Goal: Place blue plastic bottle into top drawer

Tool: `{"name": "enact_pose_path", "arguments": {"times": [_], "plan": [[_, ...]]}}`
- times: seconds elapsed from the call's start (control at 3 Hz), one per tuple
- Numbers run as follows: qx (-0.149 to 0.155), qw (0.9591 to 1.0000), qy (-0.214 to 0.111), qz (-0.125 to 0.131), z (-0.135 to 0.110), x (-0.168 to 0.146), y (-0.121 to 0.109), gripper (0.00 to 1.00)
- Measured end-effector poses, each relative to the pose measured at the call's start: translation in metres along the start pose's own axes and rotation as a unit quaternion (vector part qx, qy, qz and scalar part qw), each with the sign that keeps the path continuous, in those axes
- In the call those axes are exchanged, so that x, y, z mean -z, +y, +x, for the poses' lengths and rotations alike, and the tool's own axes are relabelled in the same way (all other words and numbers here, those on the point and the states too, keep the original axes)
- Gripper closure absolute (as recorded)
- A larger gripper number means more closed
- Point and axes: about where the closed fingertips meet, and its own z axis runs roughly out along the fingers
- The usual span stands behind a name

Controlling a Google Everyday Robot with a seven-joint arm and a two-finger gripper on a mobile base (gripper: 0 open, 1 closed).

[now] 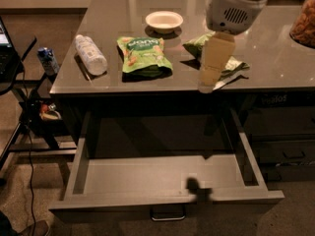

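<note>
Showing the grey counter (113,14) as the reference for every position below. The top drawer (162,173) stands pulled out beneath the counter's front edge, nearly as wide as the counter, and its grey floor holds nothing. The claw (208,81) hangs on a pale link under the arm's white housing, over the counter's front edge and right of its middle. Whether the claw is spread or pressed together cannot be told.

A green snack bag (142,57) lies flat near the counter's middle. The blue plastic bottle (90,54) lies on its side at the counter's left end, running from back to front, well apart from the claw and untouched.

Handling, as a judgement: the bottle looks light and thin-walled, so its body is likely to give under a hard squeeze. Its smooth round side may slip or roll away toward the counter's left edge if nudged. The surest hold is across the mid-body, over the label, with the grip square to the long axis and only moderate force. A small blue can (47,60) sits off the counter's left side and is not the target.
</note>
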Motion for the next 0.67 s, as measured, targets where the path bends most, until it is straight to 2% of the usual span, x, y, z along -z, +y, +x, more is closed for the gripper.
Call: {"name": "enact_pose_path", "arguments": {"times": [0.33,0.67], "plan": [[0.001,1.0,-0.006,0.007,-0.005,-0.002,-0.002,0.0],[0.0,0.9993,-0.038,0.005,-0.034,-0.016,-0.004,0.0]]}}
